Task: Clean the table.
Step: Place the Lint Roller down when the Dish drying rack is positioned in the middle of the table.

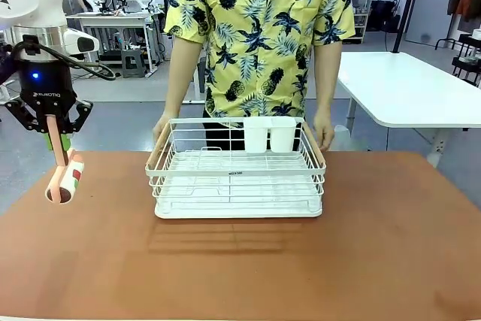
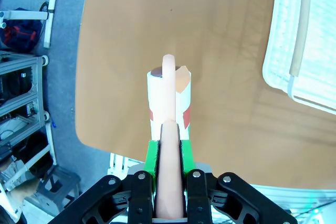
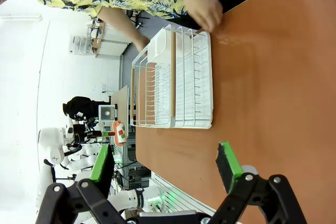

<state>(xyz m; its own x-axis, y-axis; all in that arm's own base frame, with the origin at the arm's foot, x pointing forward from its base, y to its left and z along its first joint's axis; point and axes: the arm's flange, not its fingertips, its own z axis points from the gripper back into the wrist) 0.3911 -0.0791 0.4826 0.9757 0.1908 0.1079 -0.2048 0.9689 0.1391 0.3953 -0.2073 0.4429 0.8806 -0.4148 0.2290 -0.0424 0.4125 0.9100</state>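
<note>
At the centre of the scene lies the terracotta worktop [image 1: 376, 261], stretching wide from 9 to 3 o'clock, with the white wire rack [image 1: 238, 178] sitting toward its 12 o'clock edge, where a person's hands [image 1: 324, 129] grip both ends. The left claw [image 1: 58, 157], out at 9 o'clock over the worktop's left end, is pinching the pink handle of a lint roller [image 1: 66, 180], which hangs upright with its drum well clear of the surface, not touching it. The right claw [image 3: 165, 169] hangs spread and empty above the worktop's other side, well apart from the rack. To clean well, I judge the roller should be lowered until the drum lies flat along its length, then drawn in straight, overlapping passes from 9 toward 3 o'clock with light, even pressure. The patch under the rack looks reachable only once the person lifts it, so keep the roller's passes clear of the rack's base.
</note>
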